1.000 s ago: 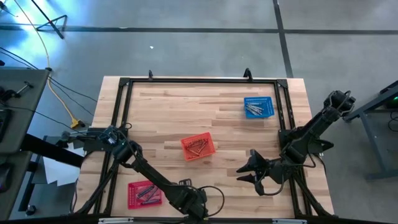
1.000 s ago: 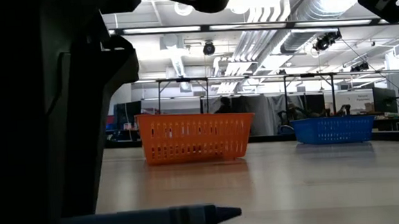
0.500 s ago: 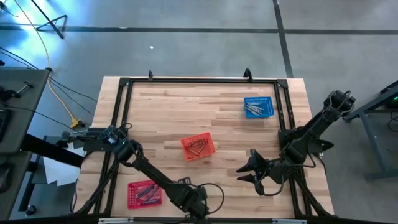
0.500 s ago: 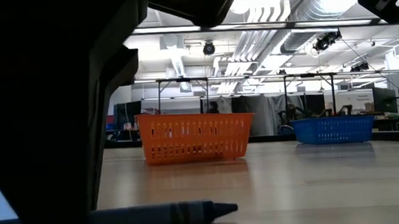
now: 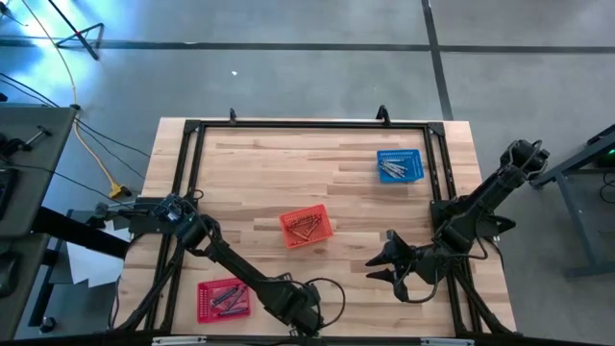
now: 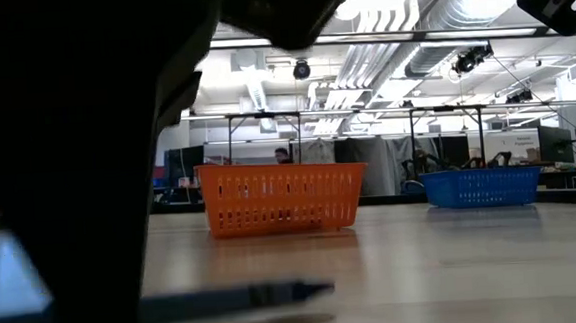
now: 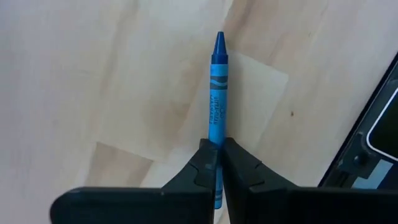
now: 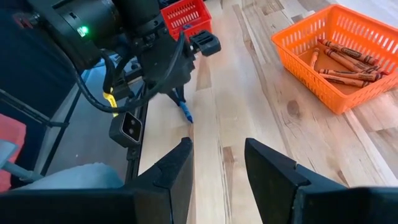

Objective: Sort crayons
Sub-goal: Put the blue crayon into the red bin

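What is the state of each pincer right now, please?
Left pincer: shut on the blue crayon, near the table's front edge.
Right pincer: open, holding nothing, waiting at the table's right side.

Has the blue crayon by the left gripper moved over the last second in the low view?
Yes. The blue crayon has slid leftward and up in the picture, its tip retreating toward the left gripper clamped on it.
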`<action>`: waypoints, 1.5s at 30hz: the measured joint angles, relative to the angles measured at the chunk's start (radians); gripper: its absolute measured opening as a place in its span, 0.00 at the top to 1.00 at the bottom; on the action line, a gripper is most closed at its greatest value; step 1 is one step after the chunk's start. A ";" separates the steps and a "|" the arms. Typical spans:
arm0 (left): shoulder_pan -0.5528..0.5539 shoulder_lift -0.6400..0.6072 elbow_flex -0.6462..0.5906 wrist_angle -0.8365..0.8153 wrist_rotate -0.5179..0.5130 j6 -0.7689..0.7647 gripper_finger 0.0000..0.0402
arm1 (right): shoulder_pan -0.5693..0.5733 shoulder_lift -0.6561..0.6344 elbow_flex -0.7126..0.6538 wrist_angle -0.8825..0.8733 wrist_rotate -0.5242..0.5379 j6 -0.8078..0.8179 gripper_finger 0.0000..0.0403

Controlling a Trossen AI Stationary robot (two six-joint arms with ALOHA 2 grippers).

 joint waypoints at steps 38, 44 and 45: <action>-0.390 -0.275 0.004 -0.607 -0.021 -1.077 1.00 | -0.004 0.000 0.000 -0.025 0.036 -0.019 0.65; -0.397 -0.275 -0.091 -0.606 0.013 -1.151 1.00 | -0.004 0.000 0.000 -0.031 0.036 -0.019 0.65; -0.396 -0.275 -0.111 -0.605 0.030 -1.152 1.00 | -0.004 0.000 0.000 -0.032 0.036 -0.019 0.65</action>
